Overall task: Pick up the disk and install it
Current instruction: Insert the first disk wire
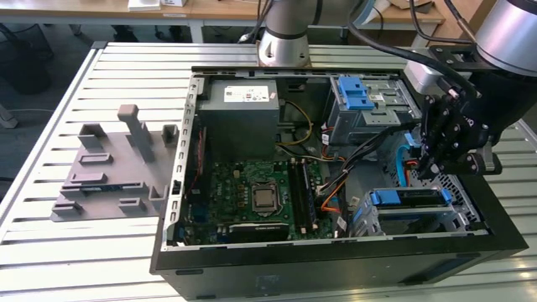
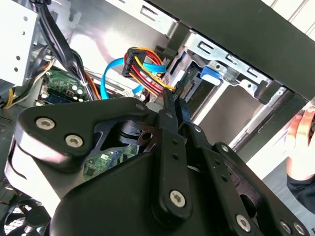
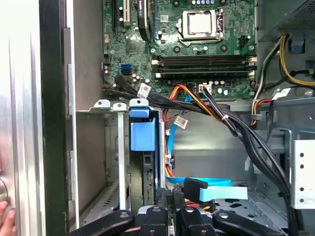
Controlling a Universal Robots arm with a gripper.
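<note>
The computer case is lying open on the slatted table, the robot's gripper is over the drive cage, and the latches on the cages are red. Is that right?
Nearly. The latches are blue, not red, as the exterior view shows. The rest holds: the computer case lies open on the slatted table, with the gripper over the drive cage.

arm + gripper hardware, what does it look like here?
The arm has silver-grey tubular segments, with a black cable draped beside it in the exterior view. The gripper is matt black, built of flat plate linkages joined by silver screw heads and pivot pins, as both wrist views show up close. Its fingers are narrow black bars.
</note>
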